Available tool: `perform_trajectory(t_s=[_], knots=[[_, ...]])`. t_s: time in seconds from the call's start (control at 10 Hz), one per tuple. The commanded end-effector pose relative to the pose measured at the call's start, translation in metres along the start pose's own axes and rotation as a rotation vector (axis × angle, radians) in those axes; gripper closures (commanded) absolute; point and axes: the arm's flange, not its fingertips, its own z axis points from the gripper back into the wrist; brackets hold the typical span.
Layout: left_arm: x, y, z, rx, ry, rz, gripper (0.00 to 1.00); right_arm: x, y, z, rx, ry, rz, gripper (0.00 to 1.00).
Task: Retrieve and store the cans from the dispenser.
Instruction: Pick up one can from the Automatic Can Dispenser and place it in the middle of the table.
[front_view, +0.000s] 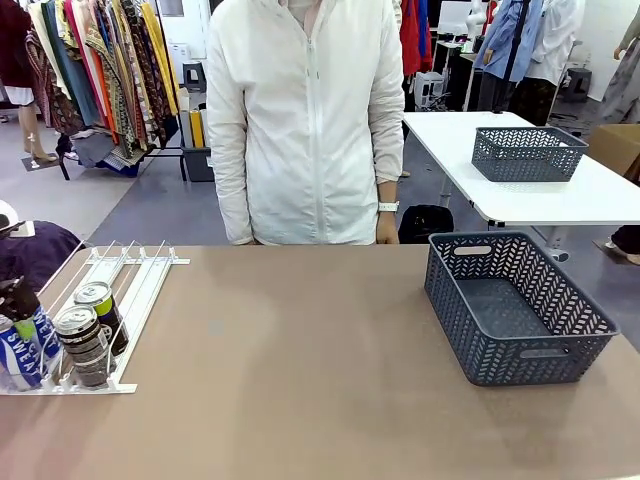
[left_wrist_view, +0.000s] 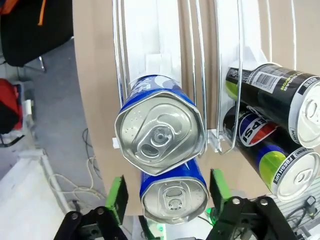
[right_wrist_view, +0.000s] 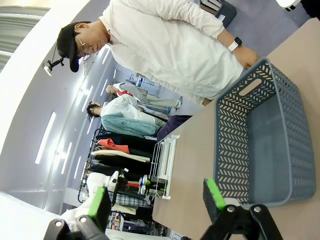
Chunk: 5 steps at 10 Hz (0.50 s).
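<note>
At the dispenser's near left end, find the lowest blue can top-on between the left gripper's spread pads, long axis pointing back along the fingers, not yet clamped. Disregard the right gripper, wide and empty, off right near the basket.

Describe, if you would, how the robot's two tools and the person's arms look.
The left tool and the right tool each have two black fingers with bright green pads and bolted black linkages. The person wears a white zip jacket with long sleeves and a white watch on one wrist.
</note>
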Motion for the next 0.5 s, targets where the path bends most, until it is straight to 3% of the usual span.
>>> perform_trajectory(t_s=[0.0, 0.4], knots=[[0.0017, -0.0043, -0.0034, 0.041, 0.000, 0.017, 1.00, 0.0051, 0.0034, -0.0009, 0.020, -0.019, 0.006, 0.00], [0.0030, -0.0066, -0.0041, 0.036, -0.006, 0.010, 1.00, 0.0051, 0.0034, -0.0009, 0.020, -0.019, 0.006, 0.00]])
